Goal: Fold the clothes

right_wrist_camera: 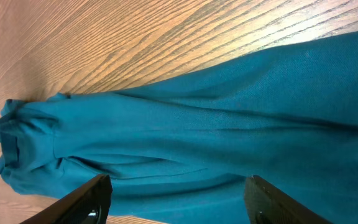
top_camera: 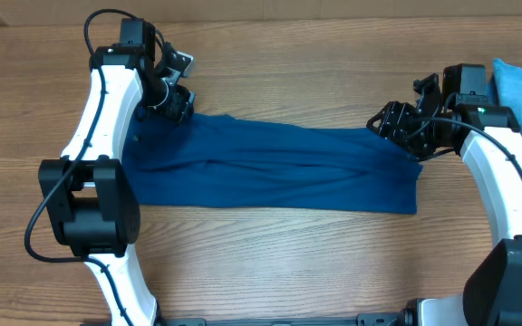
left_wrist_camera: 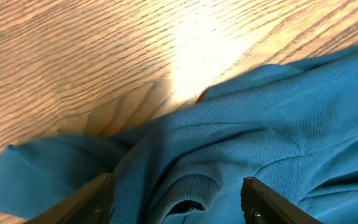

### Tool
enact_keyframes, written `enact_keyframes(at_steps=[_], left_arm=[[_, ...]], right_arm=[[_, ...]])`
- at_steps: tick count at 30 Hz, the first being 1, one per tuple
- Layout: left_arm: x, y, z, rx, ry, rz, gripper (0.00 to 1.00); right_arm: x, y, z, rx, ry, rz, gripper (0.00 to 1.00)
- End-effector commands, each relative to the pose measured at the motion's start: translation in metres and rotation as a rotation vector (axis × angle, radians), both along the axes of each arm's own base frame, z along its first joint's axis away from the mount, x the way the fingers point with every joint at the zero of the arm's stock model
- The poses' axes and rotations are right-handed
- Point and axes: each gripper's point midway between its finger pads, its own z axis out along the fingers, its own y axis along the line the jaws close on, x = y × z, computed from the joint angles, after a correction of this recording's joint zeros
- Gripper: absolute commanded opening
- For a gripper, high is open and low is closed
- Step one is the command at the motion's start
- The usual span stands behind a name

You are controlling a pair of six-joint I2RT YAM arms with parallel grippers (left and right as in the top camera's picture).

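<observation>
One deep-blue shirt lies long and wrinkled between left gripper and right gripper, both with fingers apart.

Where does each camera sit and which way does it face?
Overhead: fixed above, looking straight down on table and blue shirt; both arms show, left gripper and right gripper at the shirt's ends.
Left wrist: on left arm, looking down at bunched shirt and table; own fingers at bottom.
Right wrist: on right arm, looking along the shirt; own fingers at bottom.
Shared: all see shirt and table.
</observation>
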Motion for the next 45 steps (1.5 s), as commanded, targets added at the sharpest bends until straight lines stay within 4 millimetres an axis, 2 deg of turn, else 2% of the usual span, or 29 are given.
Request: enact_keyframes(at_steps=[1,6,10,14,15,18,19,21,25,29,33,37,42,43,44,45], left_arm=[[-0.004,-0.004,-0.007,-0.013,0.012,-0.052,0.67],[-0.020,-0.003,-0.026,-0.011,0.072,-0.051,0.66],[-0.020,-0.003,-0.028,-0.010,0.074,-0.050,0.64],[-0.019,-0.003,-0.027,-0.010,0.070,-0.050,0.53],[-0.019,-0.003,-0.027,-0.010,0.069,-0.050,0.49],[-0.021,-0.003,-0.028,-0.010,0.077,-0.050,0.29],[-0.023,-0.003,-0.028,-0.010,0.086,-0.050,0.17],[-0.030,-0.003,-0.029,-0.011,0.115,-0.047,0.04],[-0.044,-0.003,-0.025,-0.018,0.178,-0.016,0.04],[-0.052,-0.008,-0.002,-0.058,0.196,0.039,0.04],[-0.073,-0.016,0.016,-0.086,0.254,0.048,0.04],[-0.104,-0.021,0.018,-0.086,0.387,0.085,0.04],[-0.126,-0.033,0.023,-0.120,0.481,0.075,0.05],[-0.128,-0.034,0.023,-0.118,0.487,0.073,0.06],[-0.130,-0.035,0.023,-0.116,0.494,0.071,0.13],[-0.131,-0.035,0.024,-0.115,0.499,0.069,0.25]], right_arm=[[0.003,0.001,0.004,-0.001,-0.017,0.010,0.72],[0.003,-0.001,0.003,-0.014,-0.015,0.004,0.72],[0.003,-0.001,0.003,-0.014,-0.015,0.004,0.72],[0.002,-0.001,0.003,-0.014,-0.012,0.004,0.71],[0.002,-0.001,0.003,-0.013,-0.010,0.004,0.70],[0.000,-0.001,0.002,-0.013,-0.004,0.004,0.70],[0.000,-0.001,0.002,-0.013,-0.003,0.004,0.70],[0.000,-0.001,0.002,-0.012,0.000,0.004,0.70],[0.000,-0.001,0.002,-0.012,0.000,0.004,0.70],[-0.001,-0.001,0.001,-0.012,0.004,0.004,0.69],[-0.001,-0.001,0.001,-0.012,0.004,0.004,0.69],[-0.001,-0.001,0.001,-0.012,0.003,0.005,0.69],[-0.001,-0.001,0.001,-0.012,0.003,0.004,0.69],[-0.001,-0.001,0.001,-0.012,0.003,0.004,0.69],[-0.001,-0.001,0.001,-0.012,0.004,0.004,0.69],[-0.001,-0.001,0.001,-0.012,0.004,0.004,0.69]])
